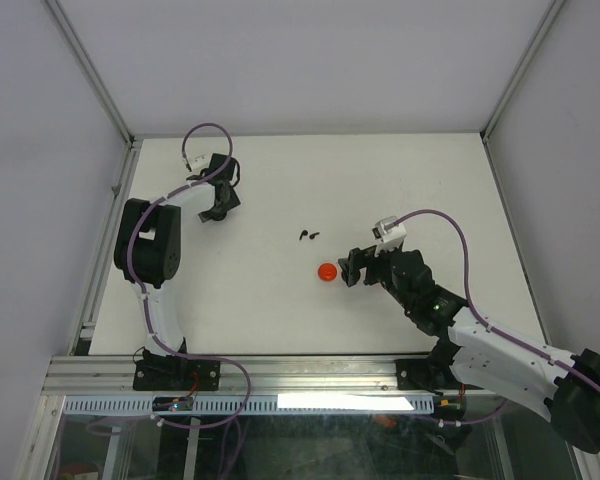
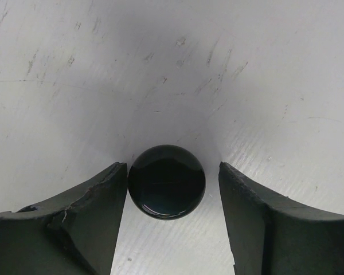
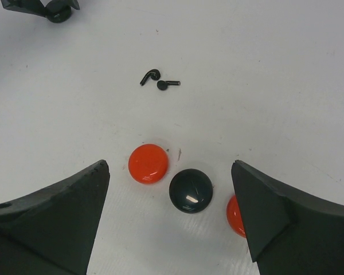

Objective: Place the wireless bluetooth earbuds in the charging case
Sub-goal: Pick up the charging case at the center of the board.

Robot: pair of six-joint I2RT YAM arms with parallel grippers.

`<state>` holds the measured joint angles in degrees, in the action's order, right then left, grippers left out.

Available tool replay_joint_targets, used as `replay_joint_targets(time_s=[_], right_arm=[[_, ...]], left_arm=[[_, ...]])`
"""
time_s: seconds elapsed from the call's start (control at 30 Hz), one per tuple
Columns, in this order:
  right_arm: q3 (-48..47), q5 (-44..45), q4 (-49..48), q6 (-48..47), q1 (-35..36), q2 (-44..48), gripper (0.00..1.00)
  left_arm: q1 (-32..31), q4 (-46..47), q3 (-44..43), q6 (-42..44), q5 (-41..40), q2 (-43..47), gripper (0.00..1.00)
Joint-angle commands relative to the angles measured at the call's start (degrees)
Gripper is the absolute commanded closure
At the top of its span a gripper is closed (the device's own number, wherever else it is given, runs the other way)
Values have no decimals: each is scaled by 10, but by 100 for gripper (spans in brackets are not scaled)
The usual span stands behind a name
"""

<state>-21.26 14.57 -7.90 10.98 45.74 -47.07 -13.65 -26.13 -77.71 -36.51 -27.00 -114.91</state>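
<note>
The two black earbuds (image 1: 307, 236) lie loose on the white table (image 1: 400, 180) near its middle, just beside each other, and no finger touches them. In the right wrist view one is a curved, comma-shaped earbud (image 3: 151, 76). The other earbud (image 3: 167, 84) sits at its 4 o'clock, round head to the left and stem pointing to 3 o'clock.

In the top view a red disc (image 1: 327, 271) lies at about 5 o'clock from the earbuds. The right gripper (image 1: 352, 268) is just beside that disc at its 3 o'clock. Seen from the right wrist, the right gripper (image 3: 171, 172) has its jaws wide apart and grips nothing. Between them on the table are the red disc (image 3: 148, 163) and, at its 4 o'clock, a glossy black disc (image 3: 191, 190). A second red disc (image 3: 235, 213) shows partly behind the right-hand finger.

The left gripper (image 1: 220, 208) is well apart from the earbuds, at about 10 o'clock from them. Its wrist view shows the left gripper (image 2: 172, 169) with jaws apart around another round black disc (image 2: 167, 181). One finger is at the disc's 9 o'clock edge, touching or nearly so. A strip of table shows between the disc and the finger at its 3 o'clock.
</note>
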Motion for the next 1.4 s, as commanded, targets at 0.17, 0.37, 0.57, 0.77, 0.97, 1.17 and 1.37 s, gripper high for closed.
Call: replay_joint_targets(time_s=[0.17, 0.37, 0.57, 0.77, 0.97, 1.17, 1.37], right_arm=[[-15, 0, -34, -2, 0, 5, 10], [-16, -7, -33, -2, 1, 9, 10], [-27, -21, -28, 0, 0, -3, 10], [-61, -29, 7, 6, 0, -13, 11], [-119, -41, 77, 1, -1, -29, 11], [-189, -51, 155, 12, -4, -47, 11], [-251, -95, 215, 35, -14, -82, 12]], left_arm=[[3, -11, -12, -3, 8, 3, 50], [2, -11, 8, 1, 6, 29, 66], [-15, 3, 50, 15, 13, 76, 68], [-65, 59, 130, 42, 6, 152, 69], [-138, 128, 207, 56, -9, 228, 69], [-203, 212, 292, 68, -4, 310, 70], [-272, 316, 376, 134, -27, 397, 71]])
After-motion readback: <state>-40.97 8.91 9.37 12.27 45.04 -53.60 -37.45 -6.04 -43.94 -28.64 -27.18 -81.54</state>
